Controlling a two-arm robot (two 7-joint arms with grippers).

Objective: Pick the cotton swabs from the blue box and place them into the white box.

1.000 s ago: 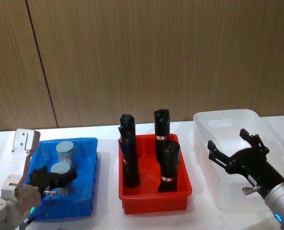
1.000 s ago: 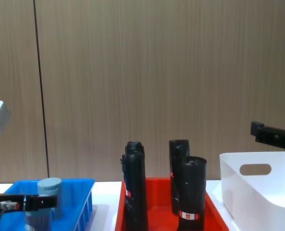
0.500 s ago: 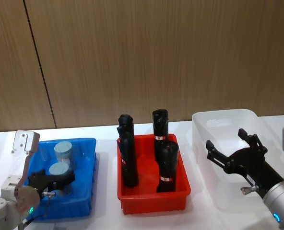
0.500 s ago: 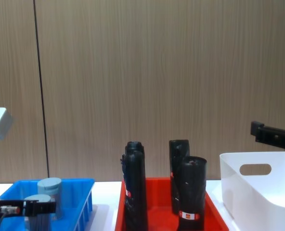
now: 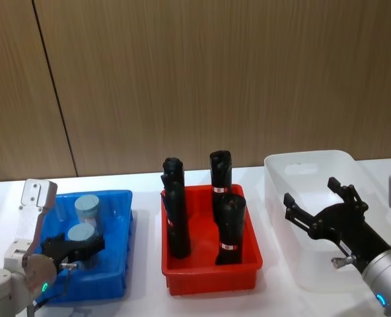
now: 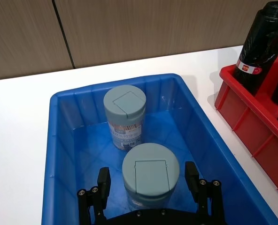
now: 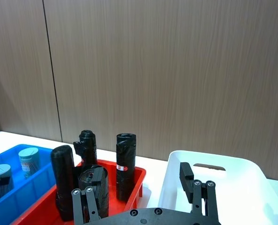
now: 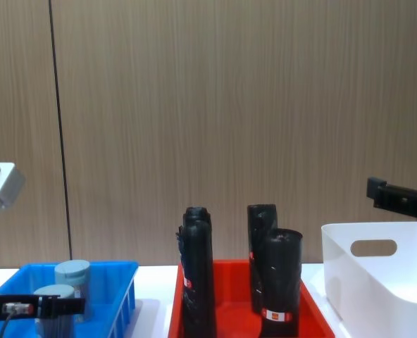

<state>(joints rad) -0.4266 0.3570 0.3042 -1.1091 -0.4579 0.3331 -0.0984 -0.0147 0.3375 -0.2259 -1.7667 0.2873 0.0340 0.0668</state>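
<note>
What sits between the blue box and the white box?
A red bin holding upright black cylinders, as the head view shows.

surface: white tabletop (image 5: 147,193) | carried: three bins set directly on it in a row | left: blue box (image 5: 124,251) | middle: red bin (image 5: 212,281), just beside the blue box | right: white box (image 5: 273,178), parted from the red bin by a bare strip

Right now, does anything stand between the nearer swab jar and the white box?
Yes. The red bin with tall black cylinders sits between the blue box and the white box, so the jar likely needs lifting over them. The open left gripper straddles that jar; the right gripper hangs above the white box.
</note>
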